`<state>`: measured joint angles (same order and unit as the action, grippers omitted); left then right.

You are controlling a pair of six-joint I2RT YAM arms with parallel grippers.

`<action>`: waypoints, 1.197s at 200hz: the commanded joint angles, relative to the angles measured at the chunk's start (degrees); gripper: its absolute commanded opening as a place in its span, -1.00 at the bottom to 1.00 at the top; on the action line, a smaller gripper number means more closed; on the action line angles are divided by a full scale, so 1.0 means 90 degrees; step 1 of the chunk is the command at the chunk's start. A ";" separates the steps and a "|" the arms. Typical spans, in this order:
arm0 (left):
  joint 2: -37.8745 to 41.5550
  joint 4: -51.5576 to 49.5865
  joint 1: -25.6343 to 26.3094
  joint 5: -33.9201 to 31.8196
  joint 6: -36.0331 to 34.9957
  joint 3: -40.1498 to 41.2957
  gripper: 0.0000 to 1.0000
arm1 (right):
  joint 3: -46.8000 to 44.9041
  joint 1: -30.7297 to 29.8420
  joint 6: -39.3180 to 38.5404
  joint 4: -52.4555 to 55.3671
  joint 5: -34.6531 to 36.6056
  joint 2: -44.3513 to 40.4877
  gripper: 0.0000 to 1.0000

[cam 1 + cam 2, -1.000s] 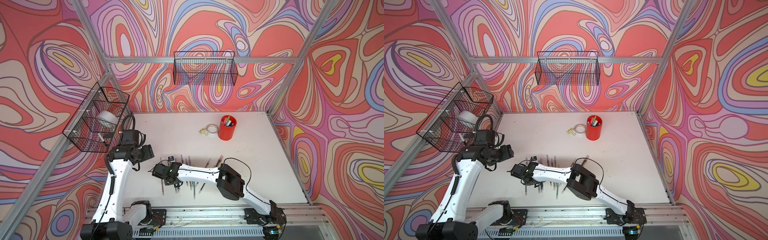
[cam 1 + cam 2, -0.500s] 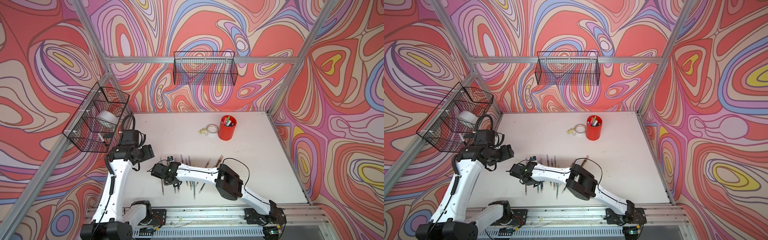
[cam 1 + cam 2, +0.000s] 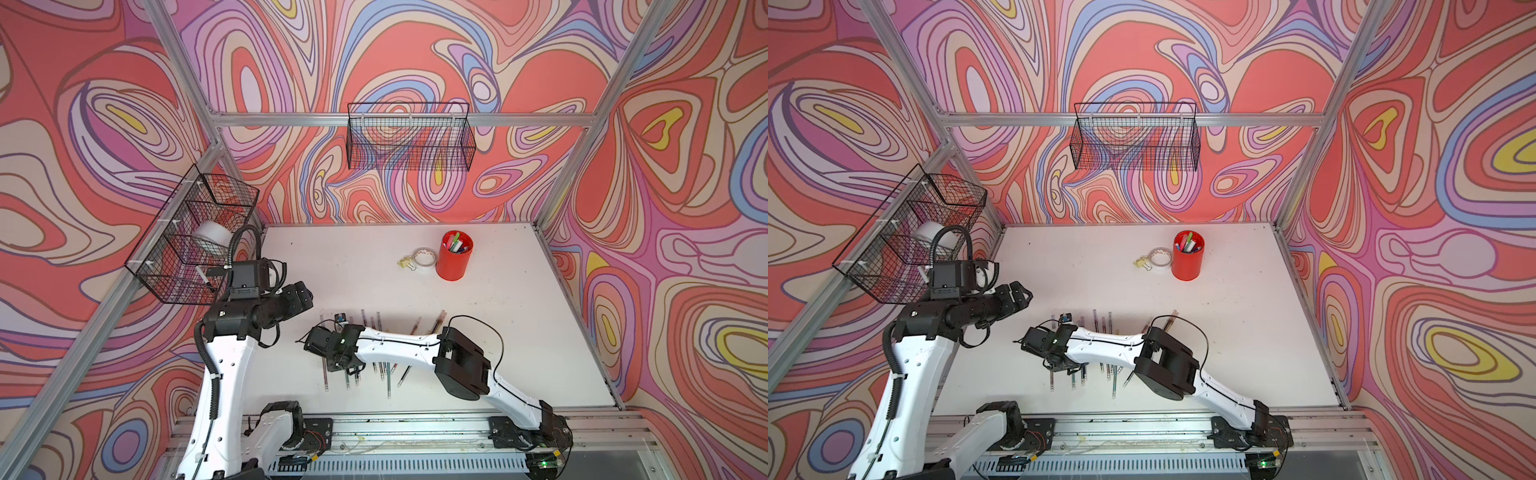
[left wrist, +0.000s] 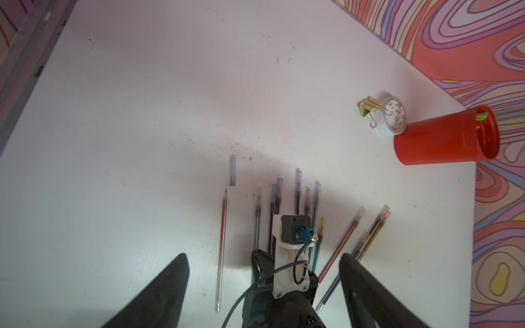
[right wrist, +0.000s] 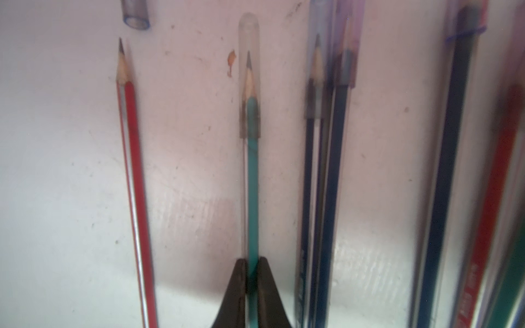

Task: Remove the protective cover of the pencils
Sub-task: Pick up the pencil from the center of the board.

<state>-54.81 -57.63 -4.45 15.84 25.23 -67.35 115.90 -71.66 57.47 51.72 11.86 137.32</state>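
Observation:
Several pencils lie side by side on the white table, most with clear covers over their tips. In the right wrist view my right gripper is shut on the shaft of a green pencil. A clear cover sits over its tip. Beside it lies a bare red pencil, with a loose cover just beyond its point. My left gripper hangs open above the table, left of the row, holding nothing. In both top views the right wrist hides the right gripper's fingers.
A red cup of markers stands at the back of the table, with a tape roll and a binder clip beside it. Wire baskets hang on the back wall and the left wall.
The right wrist has stayed almost still over the pencil row. The left arm has risen a little and shifted sideways.

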 commanded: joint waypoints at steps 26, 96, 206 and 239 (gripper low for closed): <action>0.0434 0.0029 -0.0012 0.0561 0.0623 -0.0110 0.80 | -0.0840 0.0007 -0.0137 -0.1037 -0.0040 -0.0977 -0.88; 0.0071 -0.0048 -0.0011 0.1508 0.0974 -0.0021 0.75 | -0.2791 0.0006 -0.0260 -0.3201 -0.0245 -0.2414 -0.88; 0.0001 0.0404 0.0015 0.2015 0.0973 0.0648 0.49 | -0.4273 -0.0051 -0.0546 -0.5227 -0.0536 -0.3562 -0.88; -0.0118 0.0526 0.0136 0.1912 0.0893 0.0817 0.36 | -0.4274 -0.0102 -0.0556 -0.5303 -0.0556 -0.3588 -0.88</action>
<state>-55.18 -54.78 -4.10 32.60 33.28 -60.97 78.08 -71.81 53.39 6.35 7.40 106.78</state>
